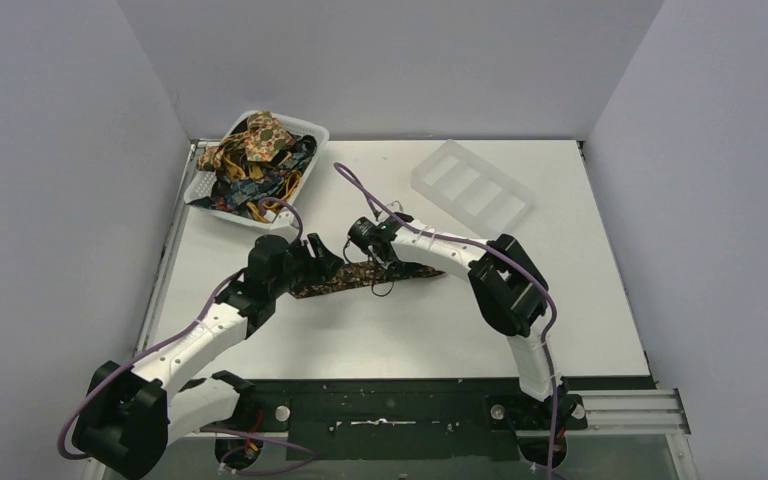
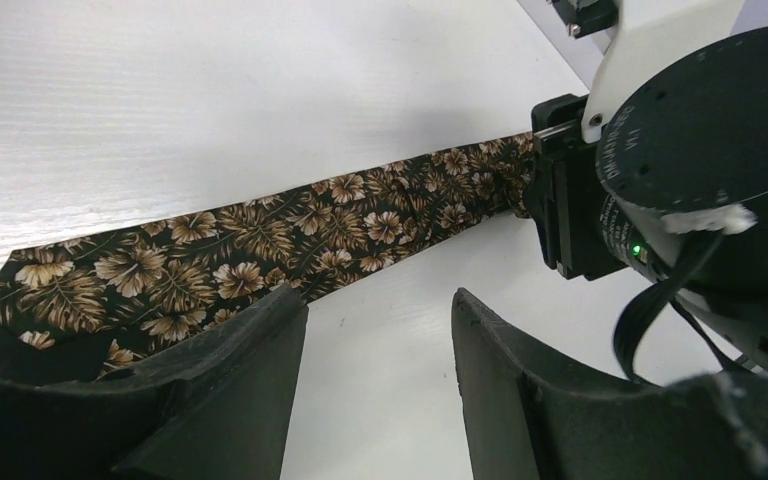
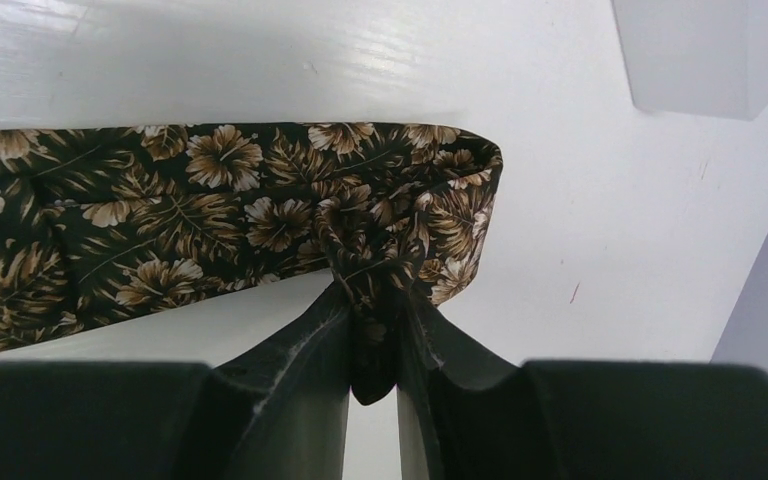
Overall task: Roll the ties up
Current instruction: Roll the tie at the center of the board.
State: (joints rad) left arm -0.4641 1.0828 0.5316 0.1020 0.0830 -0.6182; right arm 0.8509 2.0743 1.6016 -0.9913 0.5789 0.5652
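Observation:
A dark brown tie (image 1: 355, 279) with a tan floral print lies stretched flat across the middle of the table. My right gripper (image 3: 372, 300) is shut on a pinched fold at the tie's (image 3: 210, 200) doubled-over right end, and a dark tip of fabric pokes out between the jaws. My left gripper (image 2: 380, 320) hovers open over the tie's (image 2: 260, 235) near edge, with bare table between its fingers. Its left finger (image 2: 230, 370) overlaps the fabric. In the top view the left gripper (image 1: 330, 262) and the right gripper (image 1: 384, 260) face each other closely.
A white basket (image 1: 300, 122) at the back left holds a heap of other ties (image 1: 260, 140). A clear compartment tray (image 1: 472, 185) lies at the back right, its corner (image 3: 700, 50) close beyond the folded end. The right wrist housing (image 2: 700, 150) looms just right of my left fingers.

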